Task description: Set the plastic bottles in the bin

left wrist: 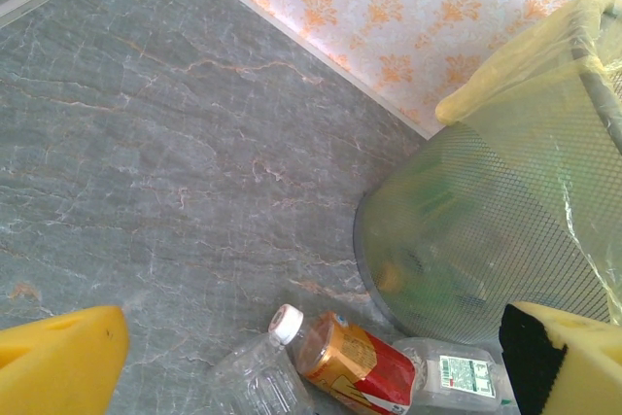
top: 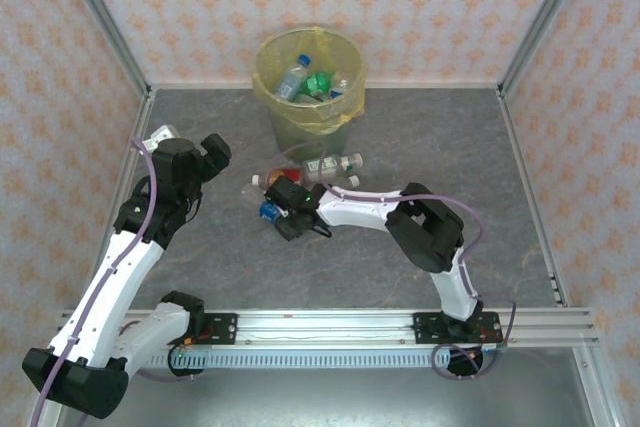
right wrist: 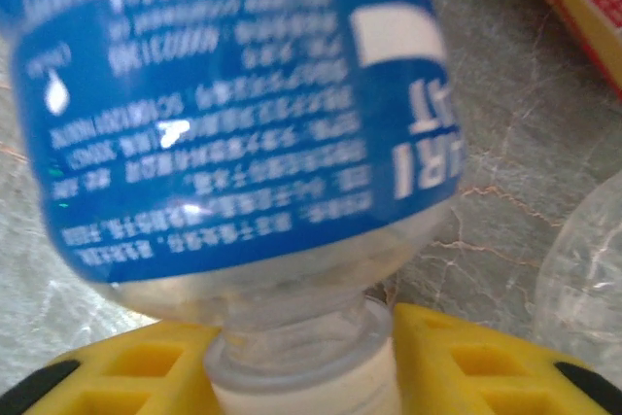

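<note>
Closing on the neck of the blue-labelled bottle (right wrist: 233, 114): the right gripper (right wrist: 306, 362), one yellow finger (right wrist: 136, 371) on each side of the collar, close by the white cap. Near the middle of the grey marbled table (top: 450, 147) (lifted or resting there, hard to tell; label print too blurred to read).

Just beyond, lying flat: a clear bottle with a white cap (top: 258, 180), a red-orange-labelled bottle (top: 287, 176) just beside it, then a clear bottle with a white label (top: 337, 163), nearest the foot of the bin (left wrist: 466, 240).

Off to the left, hovering over bare table: the left gripper (top: 214, 151), yellow fingers (left wrist: 60, 364) spread wide, nothing between them.

Farther back, near the patterned wall (top: 400, 7): that mesh-sided bin, lined with a yellow bag (left wrist: 525, 55), a green bottle (top: 320, 83) among several inside.
</note>
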